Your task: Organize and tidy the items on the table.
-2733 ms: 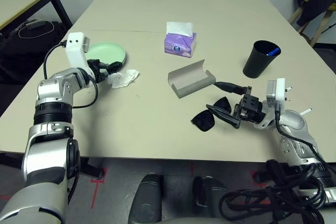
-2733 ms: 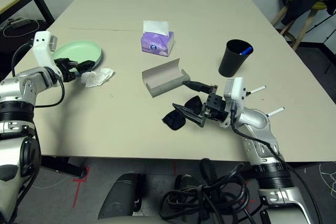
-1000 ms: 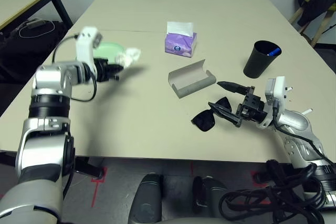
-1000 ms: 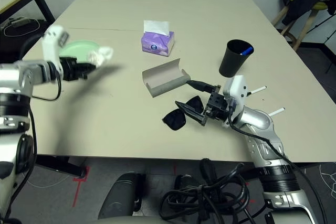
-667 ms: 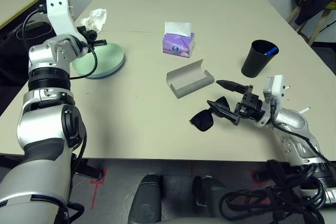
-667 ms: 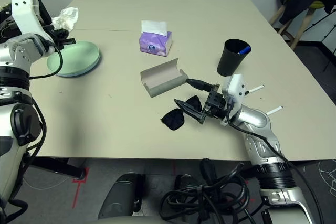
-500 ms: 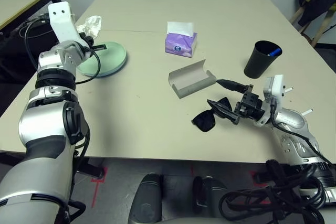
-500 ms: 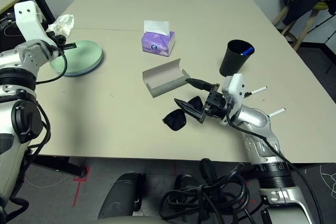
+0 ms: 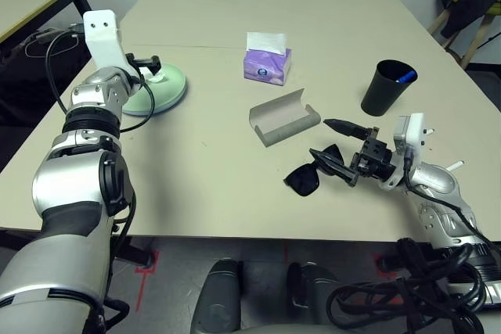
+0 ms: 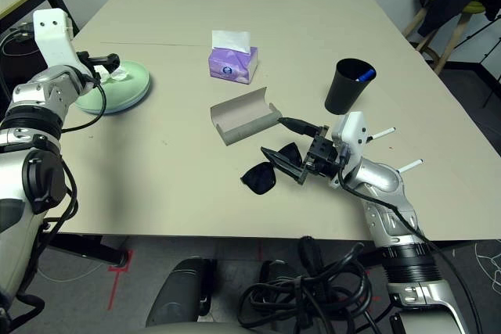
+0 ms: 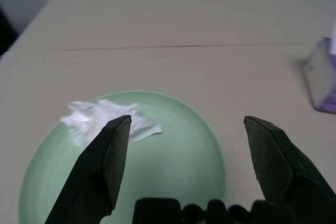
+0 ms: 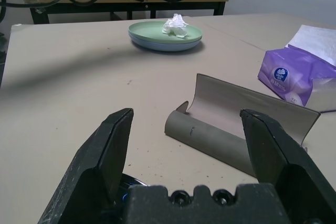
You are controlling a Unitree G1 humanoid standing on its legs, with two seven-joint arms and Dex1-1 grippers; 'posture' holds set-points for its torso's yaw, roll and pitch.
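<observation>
Sunglasses (image 9: 313, 172) lie nearest my edge of the table (image 9: 203, 177), black and folded, toward its right side, and they look to me like the next job. My right gripper (image 9: 344, 149) hovers just beside them on the right with its fingers spread wide and nothing between them; I cannot tell whether the lower finger touches the frame. Just beyond, near the middle of the table, the grey glasses case (image 9: 283, 117) lies open with its lid up, so I judge the next move is to close on the sunglasses, lift them and set them in that trough without catching the lid. A pen (image 10: 405, 167) sticks out past the right forearm by the right edge, mostly hidden.

Farther right stands the black cup (image 9: 387, 87) with something blue inside. Behind the case sits a purple tissue box (image 9: 266, 64).

Over by the left edge, the crumpled tissue (image 11: 107, 121) rests in the pale-green plate (image 11: 178, 166), which is stacked on a light-blue plate (image 12: 165, 46). My left gripper (image 11: 186, 140) hangs over that plate with its fingers wide apart and the tissue lying free beneath one of them, so I read the tissue step as done; that arm only needs to back away without brushing the stack.
</observation>
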